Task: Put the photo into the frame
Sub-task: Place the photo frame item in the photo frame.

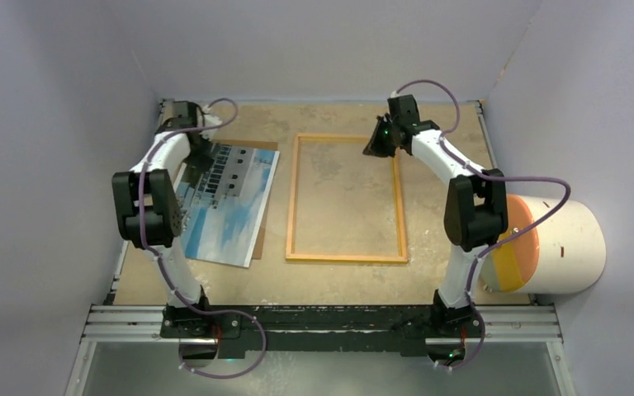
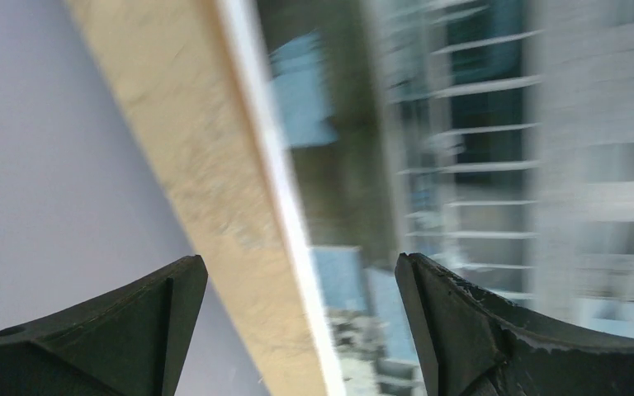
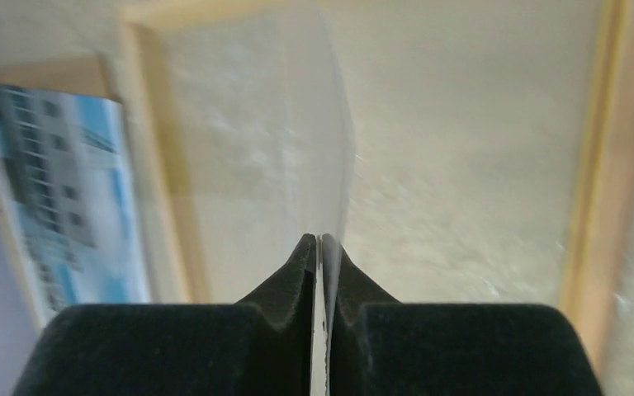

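The photo (image 1: 229, 198), a white building under blue sky, lies face up at the table's left on a brown backing board (image 1: 257, 145). The yellow frame (image 1: 292, 198) lies flat at the middle with bare table inside it. My left gripper (image 1: 201, 153) is open over the photo's far left edge. In the left wrist view the photo (image 2: 479, 148) fills the right side, and its white edge runs between my spread jaws (image 2: 301, 272). My right gripper (image 1: 374, 142) is at the frame's far right corner. It is shut (image 3: 320, 241) on a thin clear sheet (image 3: 297, 124), above the frame (image 3: 603, 206).
A white cylinder with an orange and yellow end (image 1: 553, 243) lies at the table's right edge beside the right arm. Lilac walls close in the left, back and right. A metal rail (image 1: 322, 322) runs along the near edge.
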Controlling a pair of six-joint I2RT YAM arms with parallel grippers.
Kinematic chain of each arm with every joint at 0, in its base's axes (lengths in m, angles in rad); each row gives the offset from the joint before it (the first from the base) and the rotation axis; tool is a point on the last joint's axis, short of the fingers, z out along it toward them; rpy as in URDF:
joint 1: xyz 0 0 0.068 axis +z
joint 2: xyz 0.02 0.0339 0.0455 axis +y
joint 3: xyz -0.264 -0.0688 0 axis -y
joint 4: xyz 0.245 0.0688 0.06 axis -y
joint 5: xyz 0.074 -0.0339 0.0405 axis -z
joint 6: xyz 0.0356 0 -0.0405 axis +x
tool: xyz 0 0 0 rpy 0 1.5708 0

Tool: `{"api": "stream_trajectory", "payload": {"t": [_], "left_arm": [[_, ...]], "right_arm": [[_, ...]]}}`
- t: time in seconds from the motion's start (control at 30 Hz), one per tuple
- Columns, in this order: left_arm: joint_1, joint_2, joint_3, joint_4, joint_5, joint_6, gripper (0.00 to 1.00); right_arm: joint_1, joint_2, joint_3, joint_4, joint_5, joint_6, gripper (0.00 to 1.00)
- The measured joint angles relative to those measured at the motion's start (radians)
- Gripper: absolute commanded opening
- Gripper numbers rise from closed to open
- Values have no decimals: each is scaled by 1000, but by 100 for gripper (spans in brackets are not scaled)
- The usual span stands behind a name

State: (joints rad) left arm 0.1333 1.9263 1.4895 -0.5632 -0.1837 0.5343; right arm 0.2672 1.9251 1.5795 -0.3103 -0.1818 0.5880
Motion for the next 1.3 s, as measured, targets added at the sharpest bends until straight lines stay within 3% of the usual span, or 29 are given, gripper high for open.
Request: {"api": "stream_trajectory", "payload": {"t": [0.07, 0.2, 0.3, 0.57, 0.73, 0.97, 1.3], "left_arm": [[-77, 0, -3, -7, 9, -3, 93], [-208, 0, -27, -7, 16, -18, 93], [-271, 0, -48, -6, 12, -21, 93], [-333, 0, -66, 6, -19, -27, 92], [-352, 0, -90, 31, -33, -42, 92], [-381, 3, -115, 46, -37, -53, 92], [-406, 8, -153, 81, -37, -71, 92]], "right_arm": [[-18, 2, -39, -65, 15, -29, 20], [-21, 10, -55, -154, 35, -71, 76], [-21, 14, -53, -180, 54, -84, 97], [-22, 2, -71, -207, 109, -65, 99], [-24, -130, -285, -159, 46, -12, 99], [-24, -247, -605, 4, -105, 75, 97], [15, -270, -747, 316, -225, 247, 90]]}}
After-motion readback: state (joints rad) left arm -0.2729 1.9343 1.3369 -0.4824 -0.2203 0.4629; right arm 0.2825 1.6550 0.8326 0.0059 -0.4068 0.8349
